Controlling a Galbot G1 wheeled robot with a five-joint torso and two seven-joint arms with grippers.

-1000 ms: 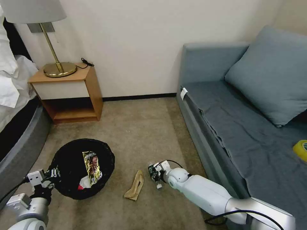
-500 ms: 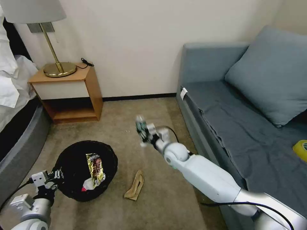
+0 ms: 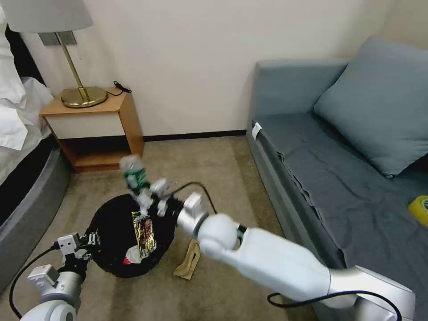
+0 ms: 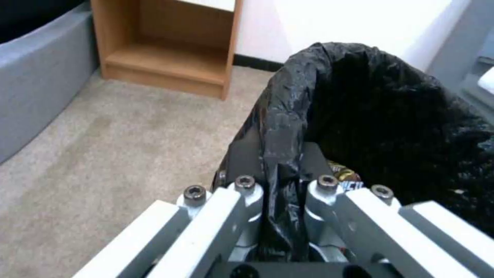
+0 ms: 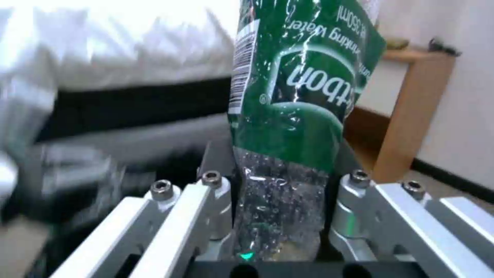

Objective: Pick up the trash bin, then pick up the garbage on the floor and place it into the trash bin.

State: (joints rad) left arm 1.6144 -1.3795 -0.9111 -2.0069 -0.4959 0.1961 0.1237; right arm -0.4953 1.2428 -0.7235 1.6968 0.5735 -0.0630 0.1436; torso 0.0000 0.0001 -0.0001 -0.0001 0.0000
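R pincer [image 3: 147,196] over far rim of trash bin [image 3: 111,249], clamped on small clear bottle [image 3: 133,173] w/ green label; bottle sticks up and away from the pincer, above the carpet just beyond the bin edge. R wrist view: bottle [image 5: 288,127] sits squarely between both fingers [image 5: 214,200], crinkled clear lower part pinched, label end pointing out from the pincer. L pincer [image 3: 82,245] at near-left rim of bin, closed tight on the rim and black liner; L wrist view shows liner fold [image 4: 280,200] squeezed between its fingers [image 4: 247,193]. Bin looks tilted, mouth facing the camera; can't tell if base touches carpet. Inside bin: gold-brown wrapper [image 3: 145,227], red-white snack packet [image 3: 129,257] below it. Tan crumpled paper [image 3: 188,261] flat on carpet just right of bin, under the R forearm, apart from both pincers. Nightstand [image 3: 96,129] w/ lamp [image 3: 67,53] beyond bin; sofa [image 3: 339,178] at right, yellow tape roll [image 3: 419,208] on its seat.
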